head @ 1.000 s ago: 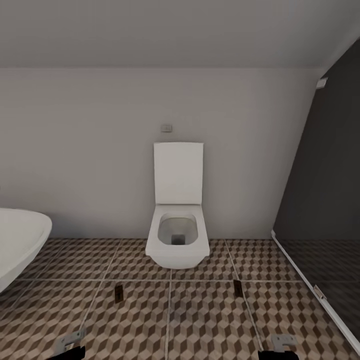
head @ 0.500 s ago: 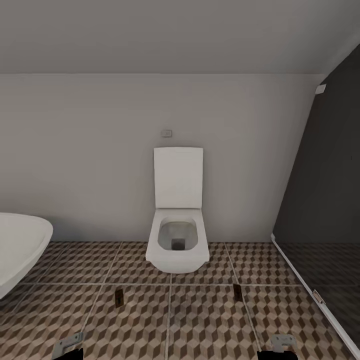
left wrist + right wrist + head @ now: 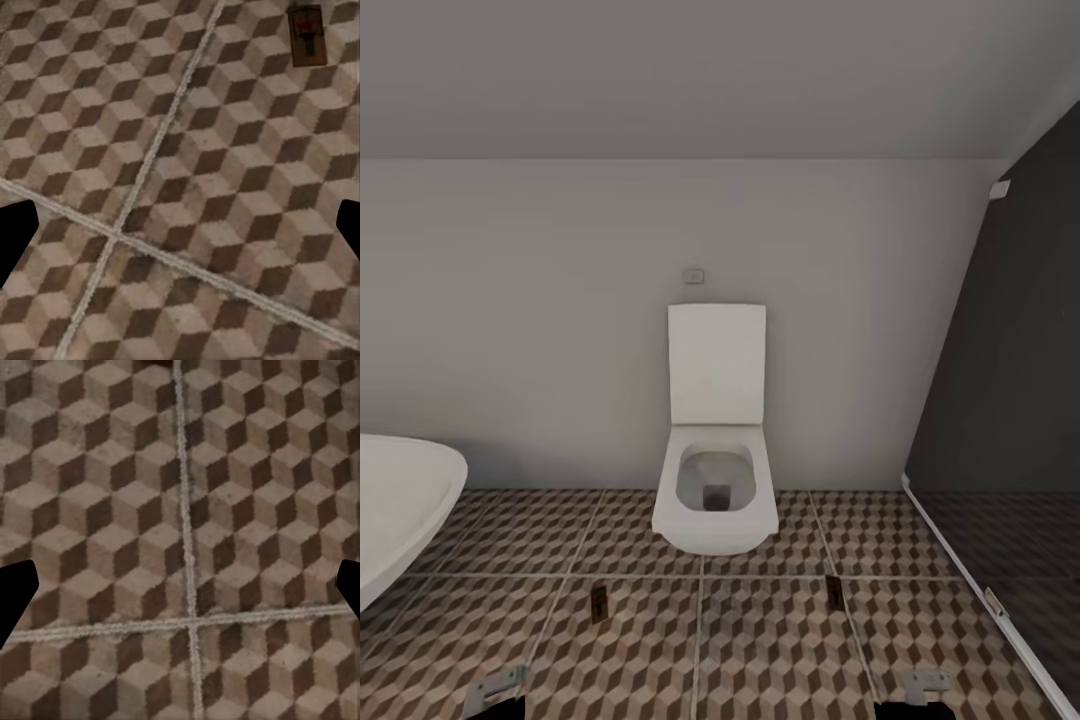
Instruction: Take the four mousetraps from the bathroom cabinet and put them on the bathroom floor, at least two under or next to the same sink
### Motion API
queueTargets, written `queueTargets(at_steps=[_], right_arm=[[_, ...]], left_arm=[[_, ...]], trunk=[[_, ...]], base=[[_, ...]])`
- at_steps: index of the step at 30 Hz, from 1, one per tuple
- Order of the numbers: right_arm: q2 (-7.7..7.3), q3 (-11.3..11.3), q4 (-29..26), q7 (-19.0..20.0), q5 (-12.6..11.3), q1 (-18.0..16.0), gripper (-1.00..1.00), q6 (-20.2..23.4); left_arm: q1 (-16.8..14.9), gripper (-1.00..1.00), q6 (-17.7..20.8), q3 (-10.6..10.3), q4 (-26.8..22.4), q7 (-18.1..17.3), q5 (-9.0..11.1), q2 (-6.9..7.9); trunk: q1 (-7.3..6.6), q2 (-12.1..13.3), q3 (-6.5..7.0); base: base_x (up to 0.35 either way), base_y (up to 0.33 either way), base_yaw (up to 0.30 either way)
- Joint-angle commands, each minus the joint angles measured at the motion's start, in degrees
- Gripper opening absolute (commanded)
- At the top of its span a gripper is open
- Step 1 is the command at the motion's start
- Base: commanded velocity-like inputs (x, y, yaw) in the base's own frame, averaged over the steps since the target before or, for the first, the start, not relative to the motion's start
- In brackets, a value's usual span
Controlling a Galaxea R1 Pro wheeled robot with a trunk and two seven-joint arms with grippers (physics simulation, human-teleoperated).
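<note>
**Hunting for the remaining traps**

Starting nearest you: both grippers, left (image 3: pixel 180 225) and right (image 3: pixel 180 585), hang spread wide over the bathroom floor (image 3: pixel 760 650), holding nothing. Further on, two mousetraps lie flat on the tiles, one (image 3: pixel 598 603) toward the basin (image 3: pixel 400 500), the other (image 3: pixel 835 590) before the toilet (image 3: pixel 715 470). You likely have two more to fetch, so turn toward the cabinet next.

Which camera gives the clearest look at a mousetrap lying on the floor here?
The left wrist view: one mousetrap lies flat on the bathroom floor, its tan board, black wire and red spot visible. The head view shows two mousetraps as tiny dark slivers. The right wrist view shows floor tiles.
</note>
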Motion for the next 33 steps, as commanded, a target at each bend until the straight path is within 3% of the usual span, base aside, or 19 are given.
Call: queueTargets(at_steps=[1, 30, 33], right_arm=[[0.0, -0.32, 0.27, -0.2, 0.46, -0.1, 1.0, -0.42], [0.03, -0.32, 0.27, -0.2, 0.46, -0.11, 1.0, -0.42], [0.05, -0.31, 0.27, -0.21, 0.46, -0.13, 1.0, -0.42]], left_arm=[[-0.1, 1.0, -0.38, 0.16, 0.24, -0.02, 0.07, -0.02], [-0.08, 1.0, -0.35, 0.16, 0.24, 0.04, 0.07, -0.15], [-0.08, 1.0, -0.35, 0.16, 0.24, 0.03, 0.07, -0.15]], trunk=[[-0.24, 0.39, 0.13], [-6.6, 12.02, 5.33], [-6.6, 12.02, 5.33]], base=[[0.0, 0.0, 0.0], [0.0, 0.0, 0.0], [0.0, 0.0, 0.0]])
